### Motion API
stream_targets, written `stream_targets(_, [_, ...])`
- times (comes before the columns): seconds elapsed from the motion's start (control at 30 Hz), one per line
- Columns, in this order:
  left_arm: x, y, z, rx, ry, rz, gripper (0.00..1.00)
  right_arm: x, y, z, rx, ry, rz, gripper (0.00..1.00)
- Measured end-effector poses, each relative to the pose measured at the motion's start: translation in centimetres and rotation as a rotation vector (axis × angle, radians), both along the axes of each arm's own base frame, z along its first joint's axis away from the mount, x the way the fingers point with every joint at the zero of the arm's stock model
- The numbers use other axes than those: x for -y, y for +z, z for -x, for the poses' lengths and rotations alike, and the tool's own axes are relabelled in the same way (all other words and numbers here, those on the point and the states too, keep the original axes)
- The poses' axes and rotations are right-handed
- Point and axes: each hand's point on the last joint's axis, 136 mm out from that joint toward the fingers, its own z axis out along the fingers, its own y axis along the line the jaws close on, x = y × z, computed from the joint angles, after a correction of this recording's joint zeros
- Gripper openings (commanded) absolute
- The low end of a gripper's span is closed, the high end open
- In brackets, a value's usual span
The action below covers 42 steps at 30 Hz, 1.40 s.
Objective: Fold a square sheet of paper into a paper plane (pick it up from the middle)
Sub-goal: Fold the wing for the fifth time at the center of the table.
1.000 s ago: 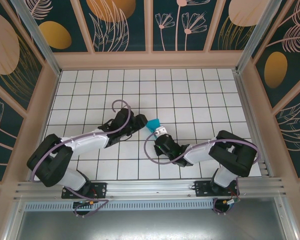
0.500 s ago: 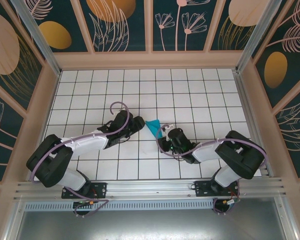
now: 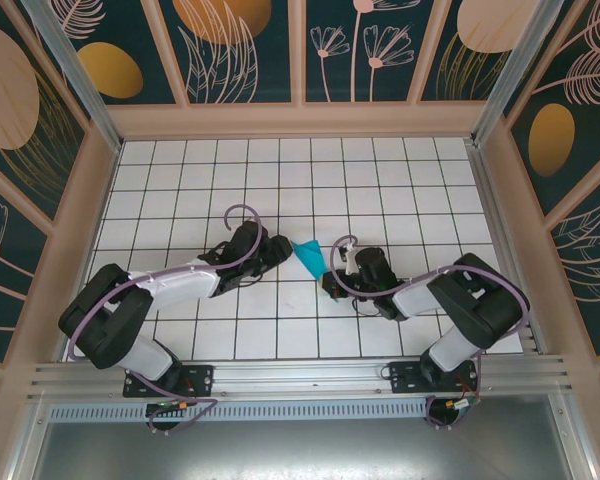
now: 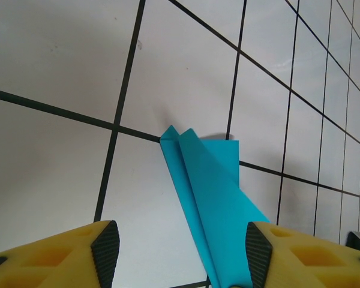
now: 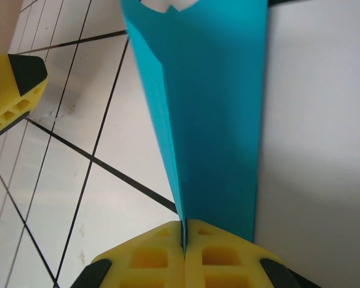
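Got the paper plane [image 3: 310,256] clamped at its narrow end in the right pincer [image 5: 185,240], left pincer [image 4: 180,249] gaping around one long edge, loads of open worktop [image 3: 380,180] beyond.

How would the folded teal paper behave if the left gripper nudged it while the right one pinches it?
Probably light: the paper plane juts straight from the shut right gripper. Its layered creases likely stiffen it lengthwise, yet a sideways nudge from the left gripper would probably bend or swing it.
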Motion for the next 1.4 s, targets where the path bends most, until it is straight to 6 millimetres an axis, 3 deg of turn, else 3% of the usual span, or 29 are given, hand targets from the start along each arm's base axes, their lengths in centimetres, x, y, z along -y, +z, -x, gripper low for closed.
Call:
stream_targets(0.37, [1.2,0.3,0.0,0.01,-0.042,0.047,0.53,-0.1,-0.1,-0.3,-0.116,-0.01,-0.082,0.03])
stream_targets(0.7, [4.6,1.9,0.2,0.078,-0.178,0.225,0.32,-0.1,-0.2,-0.5,-0.198,-0.032,-0.126,0.0])
stream_targets(0.97, [6.9,1.1,0.6,0.077,-0.257,0.318,0.32,-0.1,-0.3,-0.7,-0.232,-0.048,-0.142,0.0])
stream_targets(1.23, [8.2,-1.1,1.6,0.029,-0.306,0.325,0.34,0.0,-0.4,-0.8,-0.265,-0.064,-0.16,0.01])
stream_targets(1.4, [9.1,-1.0,1.2,0.034,-0.322,0.335,0.36,-0.1,-0.4,-0.8,-0.283,-0.067,-0.175,0.01])
